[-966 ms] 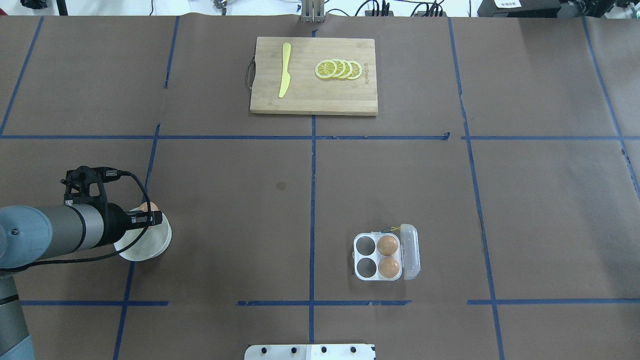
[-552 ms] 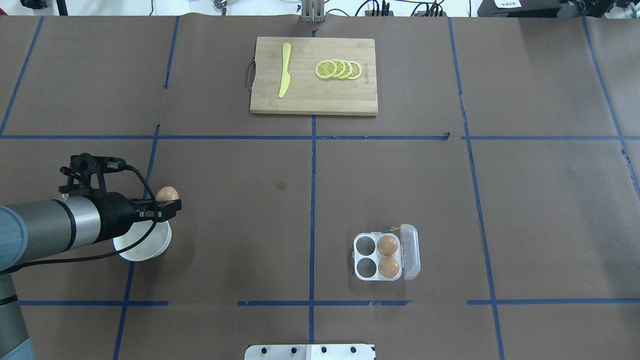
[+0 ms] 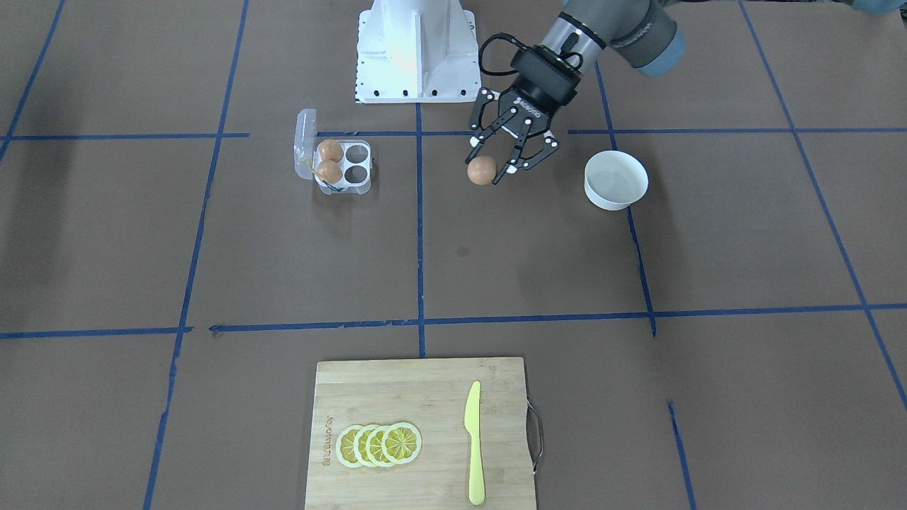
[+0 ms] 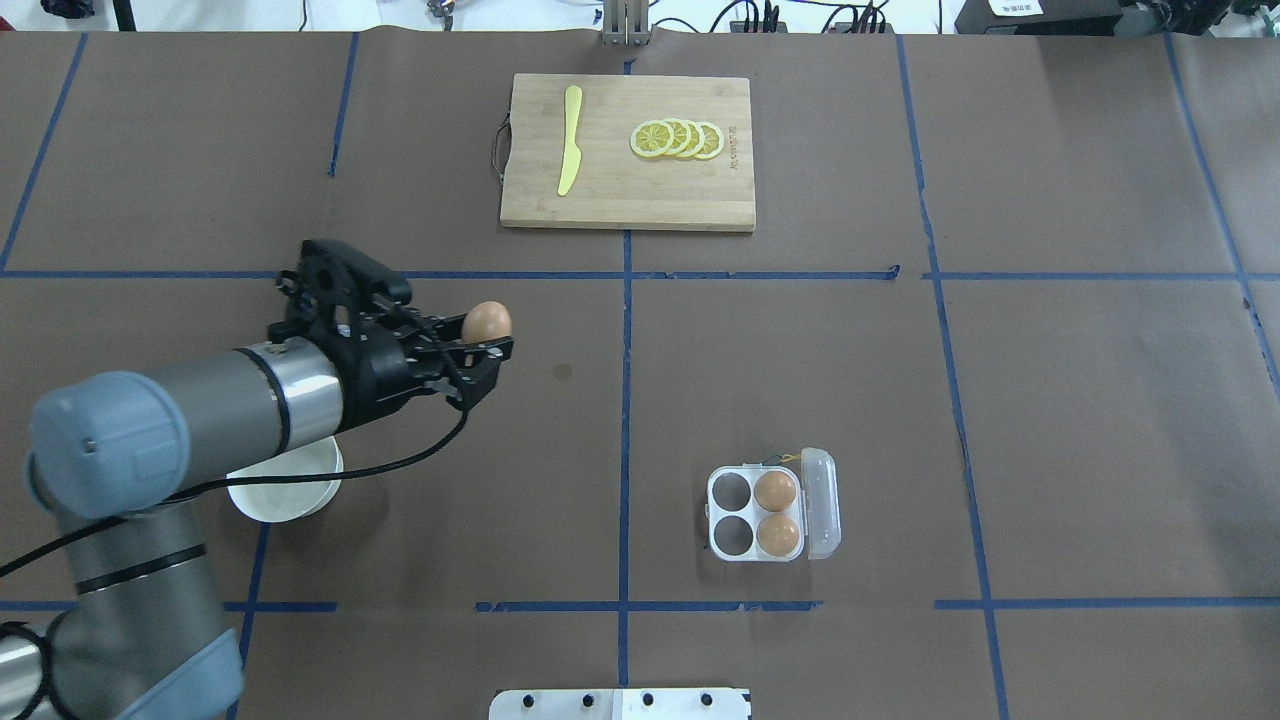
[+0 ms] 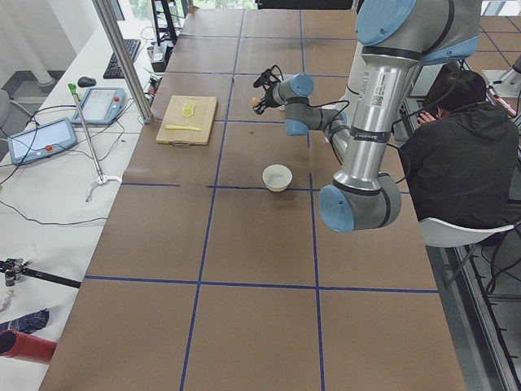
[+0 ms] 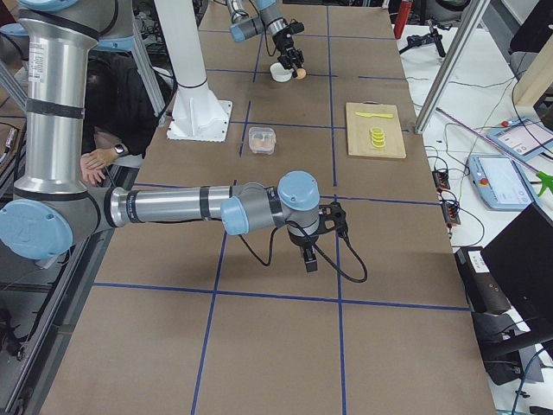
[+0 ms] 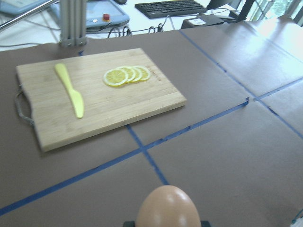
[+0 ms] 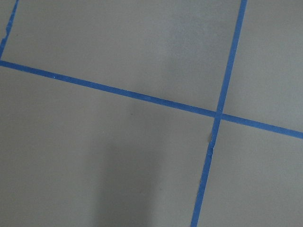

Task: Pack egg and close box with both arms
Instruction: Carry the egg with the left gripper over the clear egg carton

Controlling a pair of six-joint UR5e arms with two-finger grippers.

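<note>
Overhead exterior: left gripper [image 4: 486, 344] clamped on the egg [image 4: 487, 322], held above the table paper. The box [image 4: 822, 503], lid open, two cells filled, lies well apart to the gripper's right, nearer the robot base. White bowl [image 4: 285, 492] sits behind the gripper, under its forearm. Right gripper [image 6: 308, 259]: opening cannot be told.

The left arm [image 4: 200, 410] covers part of the white bowl [image 4: 325, 490]. The wrist view's bottom edge cuts off the egg [image 7: 168, 208]. The right gripper [image 6: 308, 262] is outside the overhead view.
</note>
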